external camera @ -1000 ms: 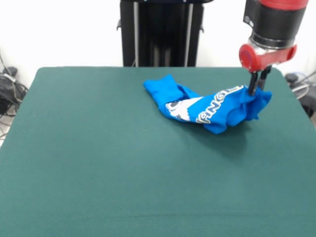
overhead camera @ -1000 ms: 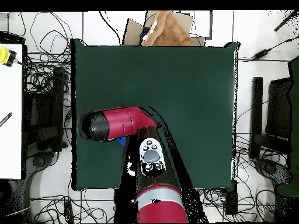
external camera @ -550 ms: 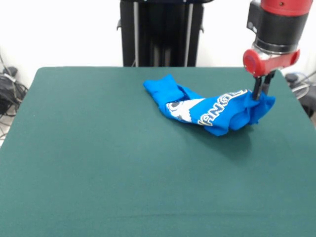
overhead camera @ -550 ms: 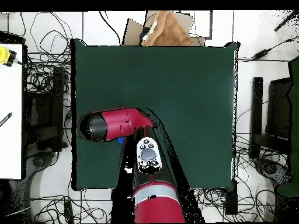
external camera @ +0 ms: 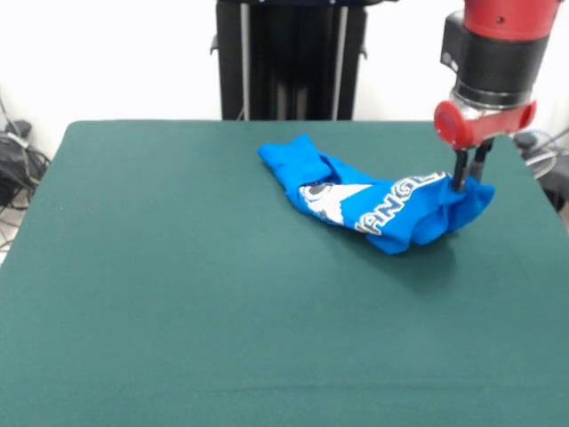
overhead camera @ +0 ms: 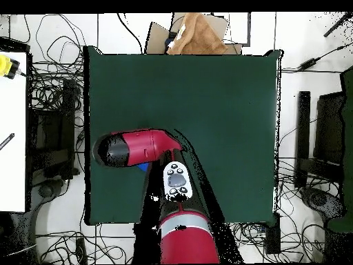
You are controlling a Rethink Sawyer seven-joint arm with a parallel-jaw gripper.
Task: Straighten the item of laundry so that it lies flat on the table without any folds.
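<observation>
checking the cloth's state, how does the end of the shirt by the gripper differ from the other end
The end of the T-shirt under the gripper is pinched and sits bunched and a little raised; the far end lies slack on the table. The gripper end shows white lettering; the other end is plain blue. Both ends are folded, neither flat.

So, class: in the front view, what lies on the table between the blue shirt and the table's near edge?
Nothing: in the front view the table is bare green cloth from the shirt down to its near edge.
</observation>
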